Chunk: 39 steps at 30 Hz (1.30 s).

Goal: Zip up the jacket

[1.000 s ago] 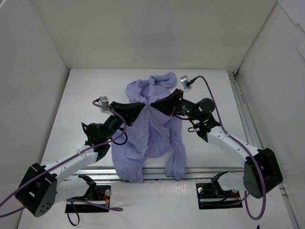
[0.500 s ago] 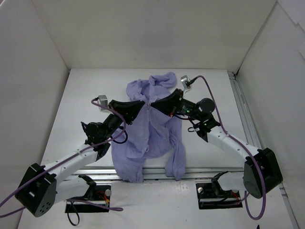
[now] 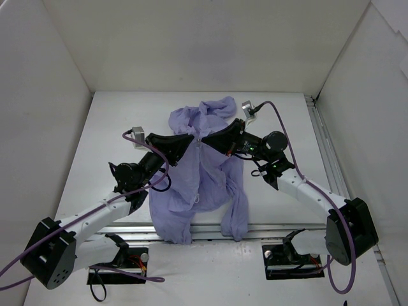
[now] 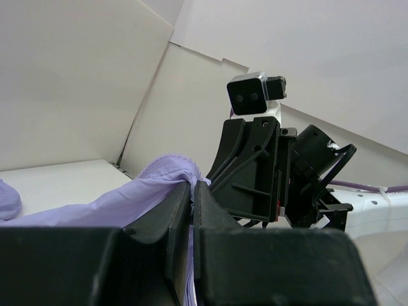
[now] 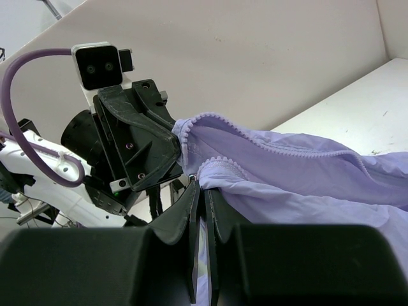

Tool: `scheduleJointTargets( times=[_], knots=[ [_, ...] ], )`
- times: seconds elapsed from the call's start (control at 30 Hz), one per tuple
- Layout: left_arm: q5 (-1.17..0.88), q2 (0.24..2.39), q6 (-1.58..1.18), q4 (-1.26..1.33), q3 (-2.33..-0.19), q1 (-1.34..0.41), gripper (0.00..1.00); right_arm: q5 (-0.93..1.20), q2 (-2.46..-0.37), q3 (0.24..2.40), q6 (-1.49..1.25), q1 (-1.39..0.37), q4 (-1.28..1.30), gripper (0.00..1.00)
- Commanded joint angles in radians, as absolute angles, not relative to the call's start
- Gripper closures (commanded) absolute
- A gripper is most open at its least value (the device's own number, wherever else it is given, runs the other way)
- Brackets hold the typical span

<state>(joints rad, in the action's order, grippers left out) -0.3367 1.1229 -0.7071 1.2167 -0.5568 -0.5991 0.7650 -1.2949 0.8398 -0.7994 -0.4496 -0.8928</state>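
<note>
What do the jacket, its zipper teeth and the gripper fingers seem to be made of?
Jacket: thin, matte lavender fabric, possibly synthetic; it wrinkles and drapes limply. Zipper teeth: probably plastic, coloured like the cloth. Fingers: apparently hard black plastic, matte, with sharp moulded edges.

I see the jacket (image 3: 197, 175) held partly up off the table (image 3: 115, 121), midway between its left and right edges. It runs from behind the centre to the near edge, where its lower end and a sleeve hang over. A bunched part lies at its far end. My left gripper (image 3: 189, 139) comes in from the left edge and my right gripper (image 3: 205, 138) from the right edge. Their tips sit just beside each other on the jacket's far half, one on either side of its front opening.
</note>
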Motion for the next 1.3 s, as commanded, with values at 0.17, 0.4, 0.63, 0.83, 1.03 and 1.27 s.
scheduleJointTargets(
  times=[0.17,0.4,0.63,0.83,1.03,1.27],
  knots=[
    [-0.351,1.12,-0.695,1.305,-0.595,-0.591,1.0,0.765,-1.249,0.847,-0.808,-0.446,-1.002,1.0],
    [-0.345,1.121,-0.695,1.307,-0.586,-0.591,1.0,0.772,-1.238,0.853,-0.808,-0.442,-1.005,1.0],
    [-0.354,1.12,-0.696,1.308,-0.589,-0.591,1.0,0.769,-1.238,0.854,-0.808,-0.442,-1.005,1.0],
    [-0.347,1.112,-0.695,1.305,-0.591,-0.591,1.0,0.77,-1.246,0.85,-0.81,-0.442,-1.005,1.0],
    [-0.348,1.097,-0.686,1.29,-0.595,-0.591,1.0,0.769,-1.256,0.841,-0.811,-0.443,-1.005,1.0],
    [-0.353,1.094,-0.686,1.293,-0.595,-0.591,1.0,0.77,-1.275,0.857,-0.816,-0.443,-1.005,1.0]
  ],
)
